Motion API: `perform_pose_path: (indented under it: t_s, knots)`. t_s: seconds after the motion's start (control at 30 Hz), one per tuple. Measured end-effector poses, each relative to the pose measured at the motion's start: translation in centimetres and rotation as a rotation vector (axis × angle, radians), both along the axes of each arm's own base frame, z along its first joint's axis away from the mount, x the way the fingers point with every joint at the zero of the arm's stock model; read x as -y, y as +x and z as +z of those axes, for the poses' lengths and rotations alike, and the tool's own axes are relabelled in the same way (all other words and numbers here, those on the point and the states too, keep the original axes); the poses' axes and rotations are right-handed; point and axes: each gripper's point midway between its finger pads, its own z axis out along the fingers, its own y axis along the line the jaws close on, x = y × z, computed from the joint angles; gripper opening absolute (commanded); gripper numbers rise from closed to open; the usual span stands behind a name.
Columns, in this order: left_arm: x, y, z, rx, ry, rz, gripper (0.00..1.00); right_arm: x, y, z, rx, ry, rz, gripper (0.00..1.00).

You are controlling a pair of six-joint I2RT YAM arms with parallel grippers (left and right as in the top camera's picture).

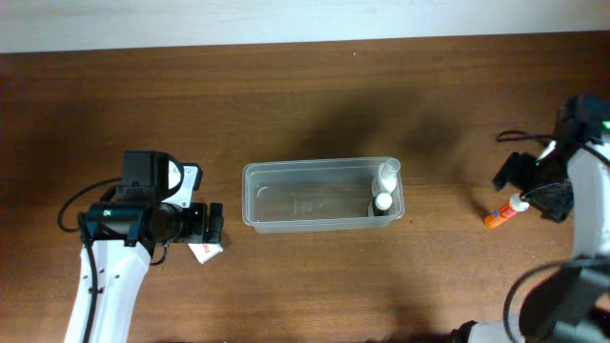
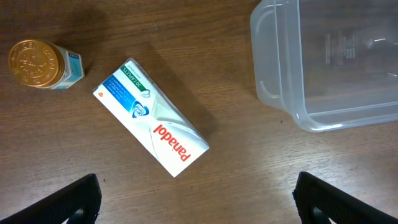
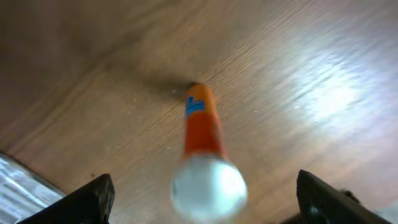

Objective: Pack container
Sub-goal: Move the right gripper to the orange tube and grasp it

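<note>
Shows the container [image 1: 305, 202] mid-tabletop, two small bottles [image 1: 385, 186] inside its right end. Left of container: left end effector [image 2: 196, 193], fingers wide apart above medicine box [image 2: 152, 124], probably for pickup. Right of container: right end effector [image 3: 205, 202], likewise spread, over orange tube [image 3: 200, 124].

Overhead: soft, dim light on the dark table [image 1: 305, 95], diffuse shadow behind the container [image 1: 305, 202]. Right wrist: glare on the wood at upper right; the orange tube [image 3: 202, 127] blurs toward its near white cap. Left wrist: sharp throughout.
</note>
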Motion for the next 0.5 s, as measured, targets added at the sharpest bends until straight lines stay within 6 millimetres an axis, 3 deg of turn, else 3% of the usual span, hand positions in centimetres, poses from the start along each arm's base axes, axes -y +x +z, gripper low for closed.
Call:
perform_pose_path:
  t_s: [0.07,0.13,0.3,0.5]
  knots:
    - [0.0,0.0,0.0,0.0,0.0,0.0,0.99,-0.3,-0.1,-1.5,-0.042,0.036,0.005,0.77]
    - [0.0,0.0,0.0,0.0,0.0,0.0,0.99,-0.4,0.0,-2.6,-0.068,0.056,0.01,0.61]
    - [0.0,0.0,0.0,0.0,0.0,0.0,1.0,-0.6,0.2,-3.7,-0.089,0.081,0.017,0.39]
    - [0.0,0.0,0.0,0.0,0.0,0.0,0.99,-0.6,0.3,-3.7,-0.086,0.081,0.019,0.32]
